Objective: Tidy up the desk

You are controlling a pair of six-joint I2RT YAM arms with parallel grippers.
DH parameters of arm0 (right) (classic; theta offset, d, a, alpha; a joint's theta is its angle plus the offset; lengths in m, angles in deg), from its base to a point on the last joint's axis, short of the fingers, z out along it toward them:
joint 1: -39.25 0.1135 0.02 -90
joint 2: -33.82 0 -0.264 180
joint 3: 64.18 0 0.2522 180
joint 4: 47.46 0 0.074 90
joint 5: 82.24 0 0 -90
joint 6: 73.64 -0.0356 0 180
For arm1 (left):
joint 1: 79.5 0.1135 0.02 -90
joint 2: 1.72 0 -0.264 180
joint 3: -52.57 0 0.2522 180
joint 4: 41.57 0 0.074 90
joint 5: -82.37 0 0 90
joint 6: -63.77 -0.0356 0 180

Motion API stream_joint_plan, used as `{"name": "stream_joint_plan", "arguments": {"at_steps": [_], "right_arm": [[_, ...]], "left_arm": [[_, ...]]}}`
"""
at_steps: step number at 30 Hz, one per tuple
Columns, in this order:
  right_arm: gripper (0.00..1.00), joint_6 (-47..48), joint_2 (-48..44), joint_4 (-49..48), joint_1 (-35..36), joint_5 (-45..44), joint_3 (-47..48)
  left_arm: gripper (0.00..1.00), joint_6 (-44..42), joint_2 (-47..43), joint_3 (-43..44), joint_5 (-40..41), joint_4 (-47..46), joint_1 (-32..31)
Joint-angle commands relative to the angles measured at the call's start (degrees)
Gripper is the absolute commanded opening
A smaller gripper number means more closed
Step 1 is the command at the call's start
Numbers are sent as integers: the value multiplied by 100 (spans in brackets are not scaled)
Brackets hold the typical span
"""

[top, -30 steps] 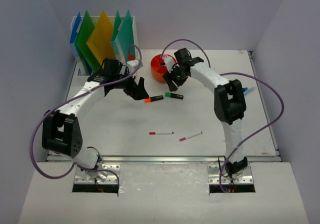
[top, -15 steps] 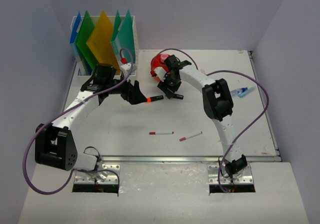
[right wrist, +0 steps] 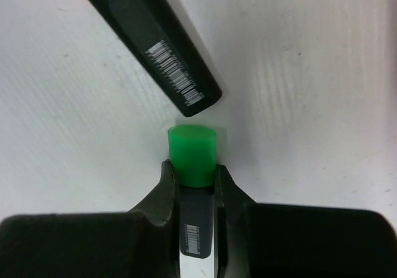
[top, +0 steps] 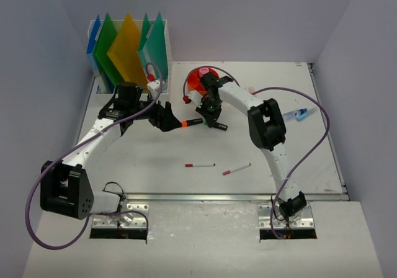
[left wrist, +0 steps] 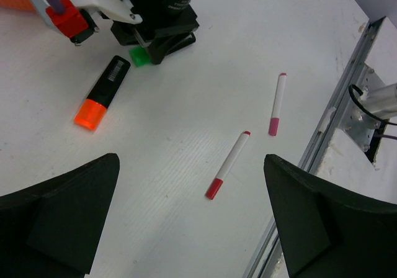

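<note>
On the white desk (top: 155, 147) my right gripper (top: 211, 118) (right wrist: 193, 172) is shut on a black highlighter with a green cap (right wrist: 192, 157) (left wrist: 139, 56), low at the desk surface. A second black highlighter with an orange cap (top: 191, 123) (right wrist: 152, 48) (left wrist: 102, 93) lies just beside it, end to end. My left gripper (top: 169, 118) (left wrist: 191, 185) hangs open to the left of the orange-capped one, holding nothing. A red-capped pen (top: 200, 165) (left wrist: 227, 165) and a pink-capped pen (top: 236, 169) (left wrist: 277, 103) lie nearer the front.
An orange cup (top: 200, 79) stands behind the right gripper. A white file rack with coloured folders (top: 127, 48) fills the back left corner. A blue-tipped pen (top: 294, 114) lies at the right. The metal rail (left wrist: 347, 98) runs along the front edge.
The right gripper came down and left from the orange cup and shut on the green-capped highlighter. The left arm swung a little left, its gripper staying open by the orange-capped highlighter.
</note>
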Motion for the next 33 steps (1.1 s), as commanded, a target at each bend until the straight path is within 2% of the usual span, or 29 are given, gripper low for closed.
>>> {"name": "stream_joint_plan", "arguments": {"at_steps": [1, 5, 8, 11, 17, 21, 24, 28, 33], "right_arm": [[0, -620, -1124, -460, -21, 469, -484], [0, -1794, -2103, -1745, -271, 681, -1094], [0, -2742, -2735, -3210, -535, 782, -1651], [0, -3557, -3233, -4733, -640, 236, -2368], [0, -4098, -3450, -6628, -631, -665, -3157], [0, -4519, -3095, -7006, -623, -1121, -3046], [0, -4760, -2912, -7160, -604, -1302, -2950], [0, -4843, -2821, -7561, -561, -1326, -3037], [0, -4564, -2587, -8476, -456, -1231, -3315]], "left_arm": [[100, 536, -438, -173, 346, -849, 68], [100, 1122, -570, -228, 909, -1160, 68], [100, 1421, -736, -382, 1108, -1461, 68], [100, 1679, -920, -697, 1242, -2050, 76], [100, 2048, -932, -1133, 1568, -2510, 77], [100, 2103, -904, -1303, 1918, -2555, 90], [100, 1830, -979, -1353, 1917, -2252, 104], [100, 1319, -1292, -1449, 2041, -1757, 104], [100, 1109, -1449, -1461, 2203, -1421, 112]]}}
